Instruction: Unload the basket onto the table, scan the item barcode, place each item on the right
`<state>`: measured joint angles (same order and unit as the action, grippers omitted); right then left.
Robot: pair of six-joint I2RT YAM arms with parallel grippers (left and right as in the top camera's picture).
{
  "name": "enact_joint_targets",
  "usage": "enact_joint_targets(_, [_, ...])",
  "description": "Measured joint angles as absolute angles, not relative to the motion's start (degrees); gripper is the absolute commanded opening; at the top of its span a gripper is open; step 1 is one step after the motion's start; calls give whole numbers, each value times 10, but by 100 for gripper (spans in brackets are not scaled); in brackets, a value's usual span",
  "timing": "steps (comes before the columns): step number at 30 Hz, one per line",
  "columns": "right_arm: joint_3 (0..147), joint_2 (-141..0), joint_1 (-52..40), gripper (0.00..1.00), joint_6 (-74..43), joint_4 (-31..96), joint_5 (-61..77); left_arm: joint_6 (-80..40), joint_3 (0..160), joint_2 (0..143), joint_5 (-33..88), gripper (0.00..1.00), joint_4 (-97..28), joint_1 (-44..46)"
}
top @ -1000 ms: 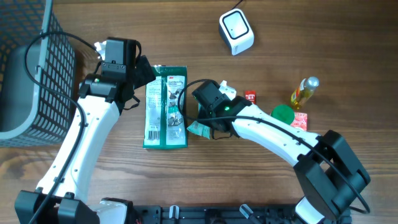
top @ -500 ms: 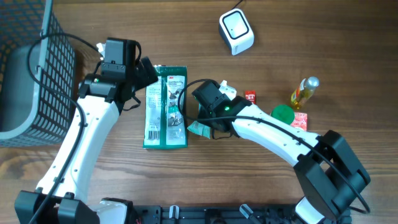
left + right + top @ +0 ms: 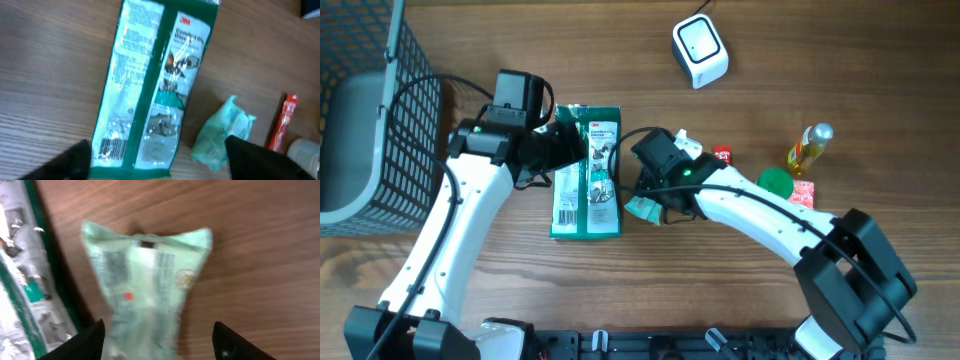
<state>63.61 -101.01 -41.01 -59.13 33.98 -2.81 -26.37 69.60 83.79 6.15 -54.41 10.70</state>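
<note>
left gripper (image 3: pixel 156 150) open astride the barcode (image 3: pixel 112 147) end of the glove pack (image 3: pixel 150 85), likely for hauling it to the 1 o'clock scanner (image 3: pixel 700 52); right gripper (image 3: pixel 157 332) open over mint pouch (image 3: pixel 145 280).

We look straight down from high above at the whole table (image 3: pixel 840 60), with its far side at the top. Our left wrist camera sits low and close, tipped down at the long green packet (image 3: pixel 150 85). Our right wrist camera is even closer, almost on top of the small pale pouch (image 3: pixel 145 280). All three views share the packet and the pouch. The pouch lies at the right in the left wrist view. The packet peeks in at the left of the right wrist view.
</note>
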Motion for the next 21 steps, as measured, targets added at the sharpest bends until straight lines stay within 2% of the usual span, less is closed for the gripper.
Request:
enact_joint_targets(1, [637,-1001,-400,72,-582,352,-20,-262,696,838,67,77,-551,108])
enact_joint_targets(2, [638,-990,-392,74,-570,356,-13,-262,696,838,70,70,-553,109])
enact_joint_targets(4, [641,-943,-368,75,-529,355,23,-263,696,838,78,38,-554,109])
enact_joint_targets(5, [646,-919,-361,75,-508,355,36,-263,696,838,84,16,-554,109])
enact_joint_targets(6, [651,-897,-357,70,-482,356,45,-262,696,838,94,4,-554,109])
enact_joint_targets(8, [661,-862,-357,59,-462,358,63,-264,696,838,109,4,-553,111])
enact_joint_targets(9, [662,-858,-357,50,-450,359,69,-262,696,838,111,4,-553,115])
enact_joint_targets(13, [662,-874,-357,42,-434,366,80,-262,696,840,121,4,-553,150])
enact_joint_targets(17, [662,-890,-357,20,-431,368,89,-267,696,868,123,4,-545,188])
enact_joint_targets(21, [662,-894,-342,6,-404,376,126,-271,696,924,123,4,-543,219])
